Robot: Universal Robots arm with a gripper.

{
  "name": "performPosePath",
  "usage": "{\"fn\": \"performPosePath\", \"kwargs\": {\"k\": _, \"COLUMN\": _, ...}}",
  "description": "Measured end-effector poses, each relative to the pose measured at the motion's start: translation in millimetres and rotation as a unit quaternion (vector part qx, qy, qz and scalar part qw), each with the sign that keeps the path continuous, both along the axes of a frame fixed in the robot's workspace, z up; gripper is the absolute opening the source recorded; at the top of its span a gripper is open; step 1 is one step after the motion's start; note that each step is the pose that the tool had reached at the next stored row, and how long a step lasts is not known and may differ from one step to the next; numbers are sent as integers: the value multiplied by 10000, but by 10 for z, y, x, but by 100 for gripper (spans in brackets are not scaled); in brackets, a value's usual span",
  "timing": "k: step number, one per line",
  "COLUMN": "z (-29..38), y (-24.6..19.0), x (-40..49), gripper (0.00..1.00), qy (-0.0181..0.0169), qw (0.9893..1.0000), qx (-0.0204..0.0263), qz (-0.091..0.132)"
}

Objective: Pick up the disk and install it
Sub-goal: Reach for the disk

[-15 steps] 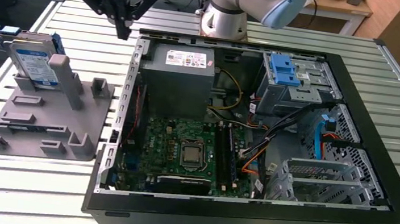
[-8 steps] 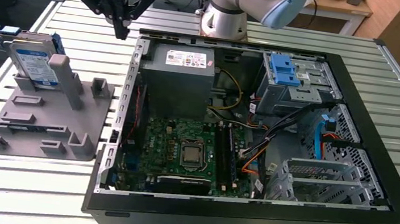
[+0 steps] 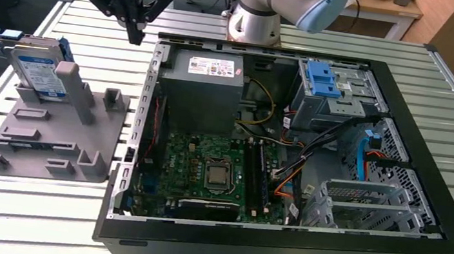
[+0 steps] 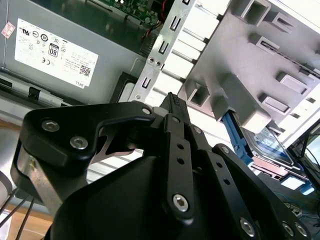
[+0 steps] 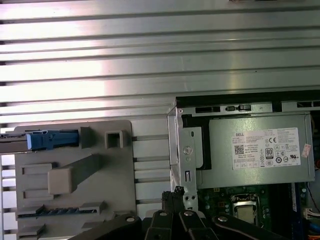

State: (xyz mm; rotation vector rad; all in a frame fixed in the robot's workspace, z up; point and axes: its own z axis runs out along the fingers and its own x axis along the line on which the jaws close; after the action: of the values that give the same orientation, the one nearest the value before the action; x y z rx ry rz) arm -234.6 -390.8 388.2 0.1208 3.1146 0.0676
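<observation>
The disk (image 3: 37, 71), silver with a white-and-blue label and a blue bracket, stands on edge in a slot of the grey holder (image 3: 44, 137) at the exterior view's left. The second wrist view shows the disk (image 4: 272, 144) past the holder, and the first wrist view shows its blue edge (image 5: 50, 139). My gripper (image 3: 135, 34) hangs above the slatted table between the holder and the open computer case (image 3: 293, 154). Its black fingers meet at the tips in both wrist views (image 4: 172, 100) (image 5: 175, 194), shut with nothing between them.
The open case lies flat with a grey power-supply box (image 3: 206, 89) near its back corner, a green motherboard (image 3: 208, 170) and a blue-latched drive cage (image 3: 332, 88). Its metal side wall (image 5: 186, 150) stands close beside the fingertips. The arm's base (image 3: 252, 26) is behind the case.
</observation>
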Motion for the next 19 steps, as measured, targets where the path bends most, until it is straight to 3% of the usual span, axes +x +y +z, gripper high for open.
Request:
{"fn": "performPosePath", "kwargs": {"k": 9, "z": -3, "y": 1, "x": -84, "gripper": 11, "qy": 0, "qw": 10000, "qx": 0, "qz": 0}}
{"fn": "performPosePath", "kwargs": {"k": 15, "z": -12, "y": 36, "x": -265, "gripper": 11, "qy": 4, "qw": 10000, "qx": 0, "qz": -2}}
{"fn": "performPosePath", "kwargs": {"k": 19, "z": -28, "y": 76, "x": -370, "gripper": 11, "qy": 33, "qw": 10000, "qx": -1, "qz": -2}}
